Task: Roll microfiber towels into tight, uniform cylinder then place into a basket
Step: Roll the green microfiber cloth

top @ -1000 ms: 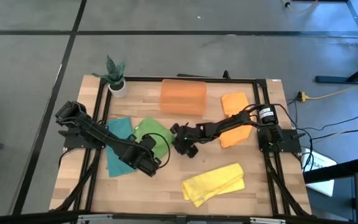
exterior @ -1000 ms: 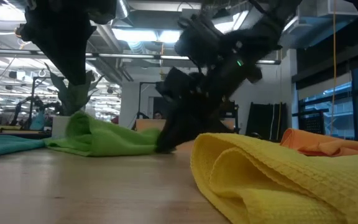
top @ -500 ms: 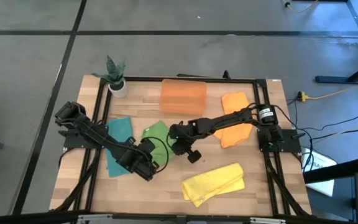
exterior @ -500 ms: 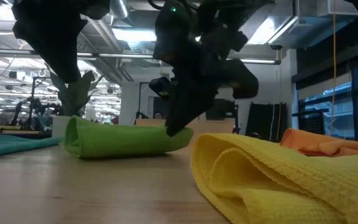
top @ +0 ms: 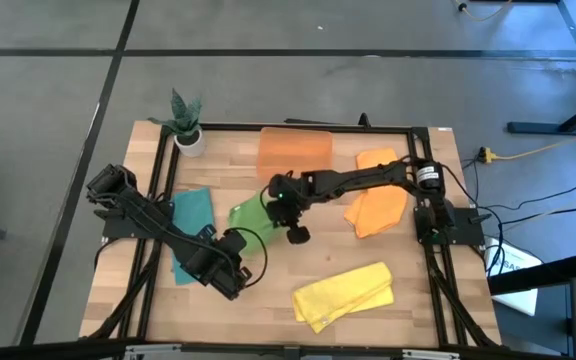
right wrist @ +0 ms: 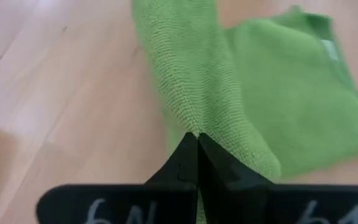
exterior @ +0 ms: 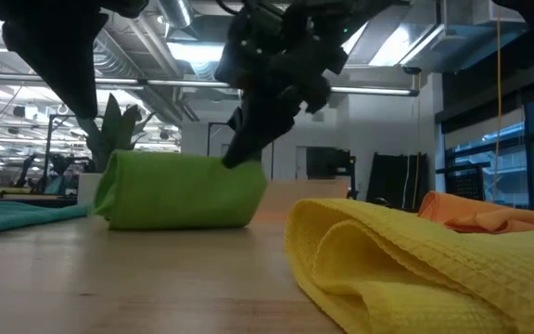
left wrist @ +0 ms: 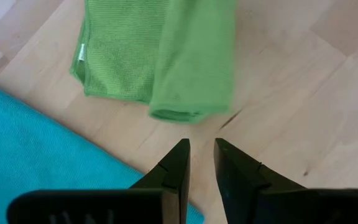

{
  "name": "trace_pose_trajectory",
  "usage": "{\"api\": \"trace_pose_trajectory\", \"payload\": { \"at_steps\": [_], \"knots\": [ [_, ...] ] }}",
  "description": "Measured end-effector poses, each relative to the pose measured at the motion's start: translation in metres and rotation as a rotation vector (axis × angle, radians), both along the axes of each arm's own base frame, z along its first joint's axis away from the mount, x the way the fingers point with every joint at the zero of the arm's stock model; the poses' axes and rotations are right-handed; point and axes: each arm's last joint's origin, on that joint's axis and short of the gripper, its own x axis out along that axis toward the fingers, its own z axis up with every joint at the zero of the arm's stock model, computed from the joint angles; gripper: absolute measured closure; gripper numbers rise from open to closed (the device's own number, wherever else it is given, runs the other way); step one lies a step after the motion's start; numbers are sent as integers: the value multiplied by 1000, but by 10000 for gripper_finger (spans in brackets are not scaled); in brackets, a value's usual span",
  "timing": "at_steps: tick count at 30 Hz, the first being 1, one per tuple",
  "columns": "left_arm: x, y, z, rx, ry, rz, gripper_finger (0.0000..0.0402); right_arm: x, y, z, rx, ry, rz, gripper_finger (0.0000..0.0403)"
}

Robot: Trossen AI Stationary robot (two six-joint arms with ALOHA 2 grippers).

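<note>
The right gripper (right wrist: 196, 138), fingers pinched together, lifts the edge of the half-rolled green towel (top: 251, 212) mid-table (basket (top: 294, 152) just behind). The left gripper (left wrist: 199, 152), narrowly parted and empty, waits beside it. Roll evenly, keeping edges aligned.

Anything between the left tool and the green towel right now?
No. In the left wrist view only bare wooden table separates the left tool from the green towel; the teal towel lies alongside.

Towels green (top: 250, 214), teal (top: 190, 236), yellow (top: 344, 295), orange (top: 377, 198); basket (top: 294, 155) seemingly orange.
</note>
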Motion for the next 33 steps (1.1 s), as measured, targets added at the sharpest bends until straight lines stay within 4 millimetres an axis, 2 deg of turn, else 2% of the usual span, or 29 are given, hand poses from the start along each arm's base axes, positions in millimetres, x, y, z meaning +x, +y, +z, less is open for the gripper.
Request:
{"api": "trace_pose_trajectory", "payload": {
  "at_steps": [5,13,26,33],
  "knots": [
    [0,0,0,1,0,-1,337,2,-18,-1,25,-4,-75,403],
    [1,0,0,-4,-7,2,337,9,-35,-18,24,-31,-111,403],
    [1,0,0,-4,-8,2,337,16,-44,-35,-42,-48,-157,402],
    [1,0,0,-4,-8,3,337,18,-44,-34,-40,-70,-161,371]
  ]
}}
